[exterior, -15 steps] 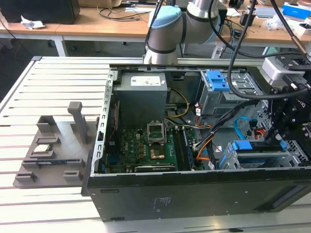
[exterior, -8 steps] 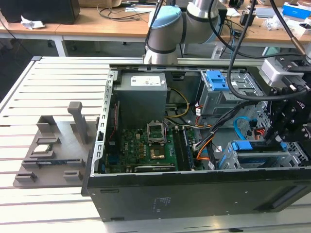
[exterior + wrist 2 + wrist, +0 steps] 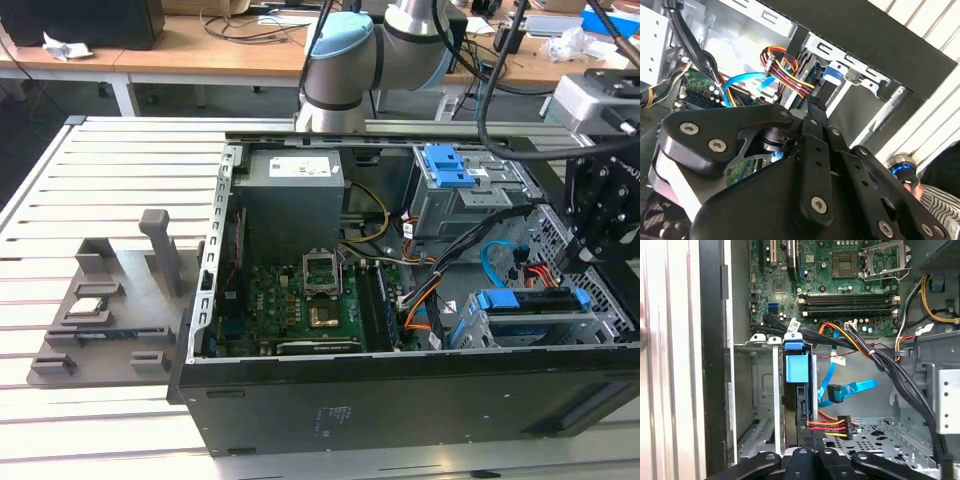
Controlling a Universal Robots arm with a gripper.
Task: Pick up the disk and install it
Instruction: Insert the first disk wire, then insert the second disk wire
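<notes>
- The disk [image 3: 796,369] stands on edge inside the drive cage [image 3: 757,390], its blue rail uppermost in a slot; in the exterior view the disk [image 3: 530,300] shows as a blue strip along the cage's [image 3: 520,335] top, so I judge it is at or close to its seat.
- The step in hand, as I read it, is seating the disk in the cage; to do it well I want the push straight along the slot, with the blue rails running in the cage's guides and no twist that could jam an edge.
- The red-and-yellow cable bundle [image 3: 832,426] lies just beside the cage, on the side away from the case [image 3: 400,410] wall, and the blue ribbon cable [image 3: 850,390] hangs near it; I would keep the claw [image 3: 812,452] off both so nothing snags or gets pinched against the cage.
- I would push gently and watch that the blue rail ends level with the cage rim, not proud on one side.
- The claw [image 3: 575,262] hangs directly over the cage; in the second wrist view the claw [image 3: 815,102] reaches toward the blue rail in the cage [image 3: 860,75].
- Its fingers look drawn narrow, close to one another; I cannot tell whether they pinch the disk's edge, merely touch it, or sit clear of it.
</notes>
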